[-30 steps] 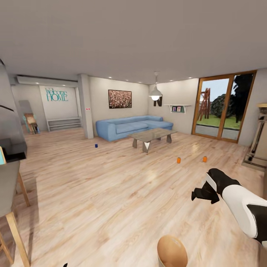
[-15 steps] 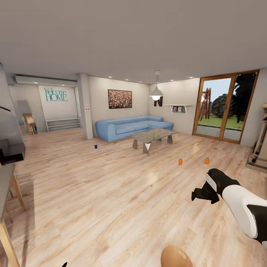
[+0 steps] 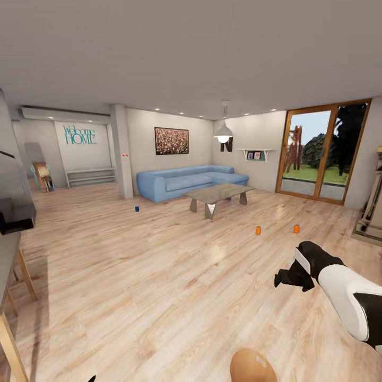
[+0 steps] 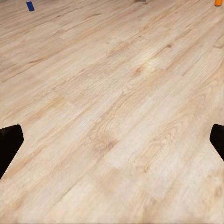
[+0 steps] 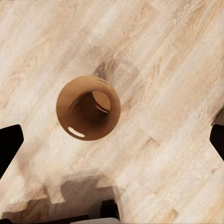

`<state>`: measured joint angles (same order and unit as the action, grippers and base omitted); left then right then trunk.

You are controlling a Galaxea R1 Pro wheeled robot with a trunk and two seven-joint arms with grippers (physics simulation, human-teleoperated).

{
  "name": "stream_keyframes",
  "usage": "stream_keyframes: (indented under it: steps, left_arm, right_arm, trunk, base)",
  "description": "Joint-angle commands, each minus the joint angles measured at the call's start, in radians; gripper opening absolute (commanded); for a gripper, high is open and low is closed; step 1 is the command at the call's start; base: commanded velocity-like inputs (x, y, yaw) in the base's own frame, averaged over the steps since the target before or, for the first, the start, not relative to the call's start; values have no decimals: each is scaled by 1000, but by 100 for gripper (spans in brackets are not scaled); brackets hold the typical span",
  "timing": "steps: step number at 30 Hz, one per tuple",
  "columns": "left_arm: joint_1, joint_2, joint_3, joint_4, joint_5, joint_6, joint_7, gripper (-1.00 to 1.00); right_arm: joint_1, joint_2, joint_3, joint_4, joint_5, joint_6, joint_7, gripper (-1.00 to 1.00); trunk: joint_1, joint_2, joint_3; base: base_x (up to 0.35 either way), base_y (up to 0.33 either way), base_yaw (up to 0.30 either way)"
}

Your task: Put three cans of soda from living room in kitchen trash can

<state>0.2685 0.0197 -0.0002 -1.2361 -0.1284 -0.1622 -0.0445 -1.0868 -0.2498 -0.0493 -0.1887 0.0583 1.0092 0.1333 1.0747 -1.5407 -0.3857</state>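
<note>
- the right gripper hangs low at the right of the head view, a black pincer on a white and black arm, above bare wood floor; its own wrist camera shows two dark fingertips set wide apart with nothing between them.
- the trash can stands on the floor straight below that pincer, seen down its mouth; in the head view only its tan-brown rim shows, near the robot.
- the bin looks round and tapered, tan-brown inside.
- two orange soda cans stand upright on the floor well beyond the right gripper, the second orange can a little to the right of the first.
- the dark blue soda can stands far to the left, near a pillar and the blue sofa.
- a grey low table sits between the sofa and the orange cans.
- the left gripper points at the planks, its dark fingertips far apart and empty; this camera catches the blue can and an orange can at its far edge.
</note>
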Motion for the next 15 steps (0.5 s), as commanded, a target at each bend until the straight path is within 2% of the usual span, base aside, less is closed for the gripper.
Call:
stream_keyframes:
  steps: [1,10,15]
  left_arm:
    - [0,0,0,0,0,0,0,100]
    - [-1,-1,0,0,-2,1,0,100]
    - [-2,0,-1,2,-4,1,0,100]
  right_arm:
    - [0,0,0,0,0,-1,0,100]
    - [1,-2,3,0,2,-6,0,100]
    - [1,-1,19,0,4,-6,0,100]
  trunk:
    - [4,-7,-3]
    - [38,-70,-31]
    - [58,-105,-47]
  base:
    - [0,0,0]
    - [0,0,0]
    - [0,0,0]
